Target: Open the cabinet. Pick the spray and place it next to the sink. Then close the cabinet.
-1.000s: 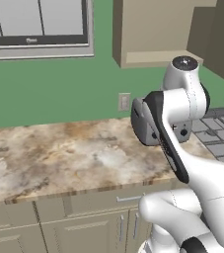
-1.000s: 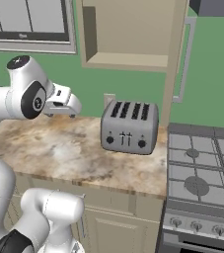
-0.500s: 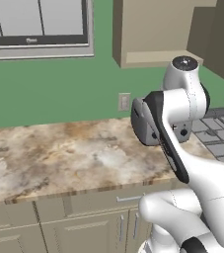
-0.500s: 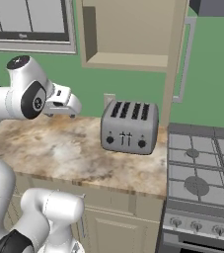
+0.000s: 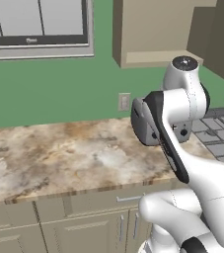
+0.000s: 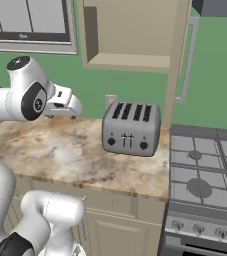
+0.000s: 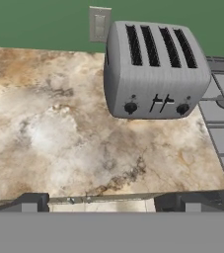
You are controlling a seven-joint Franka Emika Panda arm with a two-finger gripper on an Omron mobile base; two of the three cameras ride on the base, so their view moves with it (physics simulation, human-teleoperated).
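A home kitchen, rendered. Brown marbled surface [image 6: 75,155] on beige base cupboards with silver handles, against a green wall. On the surface, a silver four-slot toaster [image 6: 131,128], just in front of a wall socket [image 7: 99,23]. To the right, touching the surface's edge, a gas stove [image 6: 205,170] with knobs. Above, a beige wall cabinet [image 6: 130,32], and a window [image 5: 34,24] to the left.

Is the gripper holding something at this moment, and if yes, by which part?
Nothing is held. The gripper is open and empty above the counter, apart from the toaster.
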